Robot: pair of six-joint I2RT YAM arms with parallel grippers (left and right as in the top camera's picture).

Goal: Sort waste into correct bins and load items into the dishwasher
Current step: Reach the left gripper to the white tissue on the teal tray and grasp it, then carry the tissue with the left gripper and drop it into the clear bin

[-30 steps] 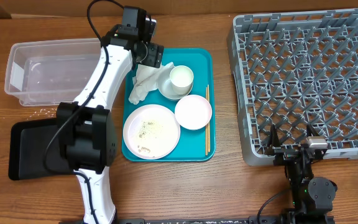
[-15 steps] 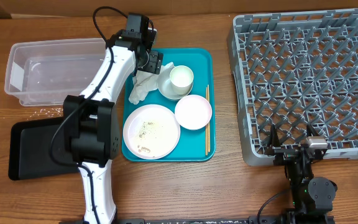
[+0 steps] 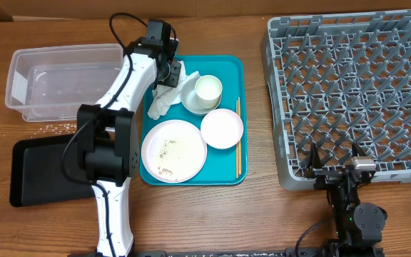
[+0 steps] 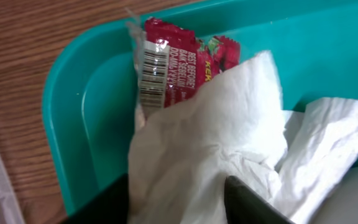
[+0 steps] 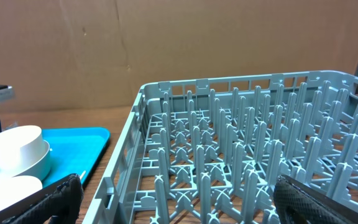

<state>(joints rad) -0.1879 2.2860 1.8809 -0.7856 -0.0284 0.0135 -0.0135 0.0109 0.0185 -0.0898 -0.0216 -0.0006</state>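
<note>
A crumpled white napkin (image 3: 163, 98) (image 4: 210, 149) lies in the back left corner of the teal tray (image 3: 227, 66). A red-and-white wrapper (image 4: 179, 62) sticks out from under it. My left gripper (image 3: 171, 73) (image 4: 178, 202) is down on the napkin, with a fold of it filling the gap between both fingers. A white cup (image 3: 207, 89) sits in a white bowl (image 3: 191, 102). Beside them are a small white bowl (image 3: 222, 128) and a white plate (image 3: 174, 150) with rice scraps. My right gripper (image 3: 334, 158) (image 5: 185, 205) stands open at the front edge of the grey dish rack (image 3: 355, 93) (image 5: 241, 155).
A clear tub (image 3: 63, 80) stands at the back left, with a black tray (image 3: 38, 171) in front of it. Loose rice scraps (image 3: 56, 128) lie on the wood between them. Chopsticks (image 3: 237, 135) lie along the teal tray's right side.
My left gripper has dropped onto the napkin, and its fingers have come together on it. The right arm has not moved.
</note>
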